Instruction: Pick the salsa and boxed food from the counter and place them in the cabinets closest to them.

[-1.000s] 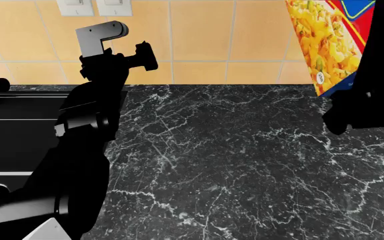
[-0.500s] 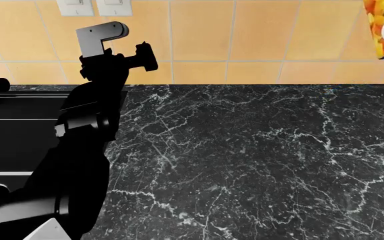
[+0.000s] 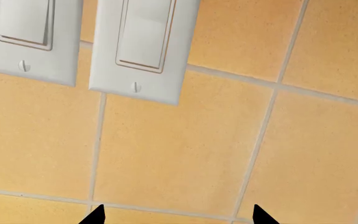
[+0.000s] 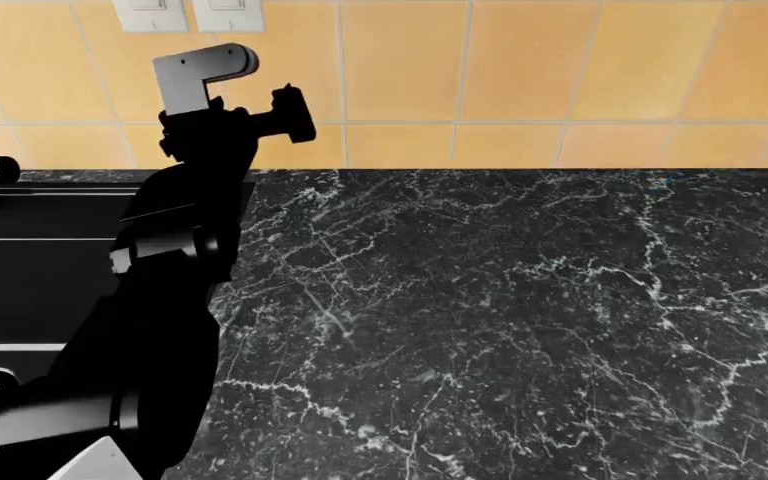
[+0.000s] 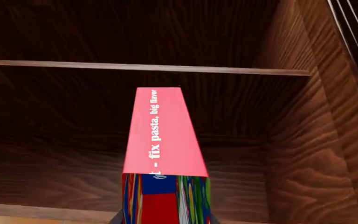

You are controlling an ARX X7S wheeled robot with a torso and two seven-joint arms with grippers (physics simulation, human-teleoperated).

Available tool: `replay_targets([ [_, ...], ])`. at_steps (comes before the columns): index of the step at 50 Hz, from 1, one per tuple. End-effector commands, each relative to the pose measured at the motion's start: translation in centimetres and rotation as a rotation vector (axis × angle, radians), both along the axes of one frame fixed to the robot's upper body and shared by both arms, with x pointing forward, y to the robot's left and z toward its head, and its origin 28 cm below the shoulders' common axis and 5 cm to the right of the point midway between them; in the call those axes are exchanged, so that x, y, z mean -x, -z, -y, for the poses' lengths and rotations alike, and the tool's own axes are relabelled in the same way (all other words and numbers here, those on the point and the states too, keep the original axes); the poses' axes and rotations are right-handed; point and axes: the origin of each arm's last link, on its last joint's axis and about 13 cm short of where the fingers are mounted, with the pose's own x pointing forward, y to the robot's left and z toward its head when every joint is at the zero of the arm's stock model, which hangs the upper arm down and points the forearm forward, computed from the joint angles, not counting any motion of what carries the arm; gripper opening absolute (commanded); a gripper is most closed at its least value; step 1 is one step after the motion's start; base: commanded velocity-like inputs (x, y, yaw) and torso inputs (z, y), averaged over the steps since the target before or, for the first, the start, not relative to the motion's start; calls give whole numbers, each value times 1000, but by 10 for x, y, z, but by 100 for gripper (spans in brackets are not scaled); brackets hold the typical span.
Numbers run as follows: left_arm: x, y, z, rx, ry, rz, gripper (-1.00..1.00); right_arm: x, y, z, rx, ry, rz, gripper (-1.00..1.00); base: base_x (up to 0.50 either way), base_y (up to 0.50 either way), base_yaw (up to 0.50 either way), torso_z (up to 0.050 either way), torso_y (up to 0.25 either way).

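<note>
Change: since the earlier head views the boxed food (image 5: 163,154) has risen out of the head view's upper right corner, and the right arm has left that view with it.
Boxed food now: seen only in the right wrist view, red edge facing the camera with white lettering reading "fix pasta, big flavor", sitting directly between the right jaws and reaching forward from them.
Right gripper (image 5: 163,219): only slivers of dark finger show at the box's base on either side; it clamps the box.
Ahead of right jaws: a dark wooden cabinet interior (image 5: 61,42) with a shelf board (image 5: 141,67) crossing beyond the box's far end.
Left gripper (image 3: 175,215): two dark fingertips (image 3: 95,215) stand well apart, nothing between them.
Ahead of left jaws: orange wall tiles (image 3: 173,154) and two white switch plates (image 3: 143,46).
Counter (image 4: 518,320): black, white-veined.
Salsa: not visible in any view.
</note>
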Motion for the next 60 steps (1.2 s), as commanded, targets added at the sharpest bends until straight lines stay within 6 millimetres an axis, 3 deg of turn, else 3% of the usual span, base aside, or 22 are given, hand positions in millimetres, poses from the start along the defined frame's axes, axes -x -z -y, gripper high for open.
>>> replay_targets([
  [1,0,-1,0,-3,-1,-2,100,-6,-30,-6,-7,26,59,-100,0,0,0,0,0],
  [9,0,0,0,-4,-3,-4,100,-16,-56,-13,-13,57,48,-100,0,0,0,0,0],
  [15,0,0,0,-1,-3,-6,100,-34,-82,-20,-19,73,-121,-100,0,0,0,0,0],
  [24,0,-1,0,-3,-3,-7,100,-60,-104,-21,-8,155,-291,-100,0,0,0,0,0],
  [39,0,0,1,-13,-7,-7,100,-80,-142,-23,-45,185,-381,-100,0,0,0,0,1],
  [48,0,0,1,-16,-5,-9,100,-95,-154,-22,-84,135,-520,-100,0,0,0,0,0],
  [60,0,0,1,-17,-3,-11,100,-157,-140,-12,-142,93,-749,-100,3,0,1,0,1],
])
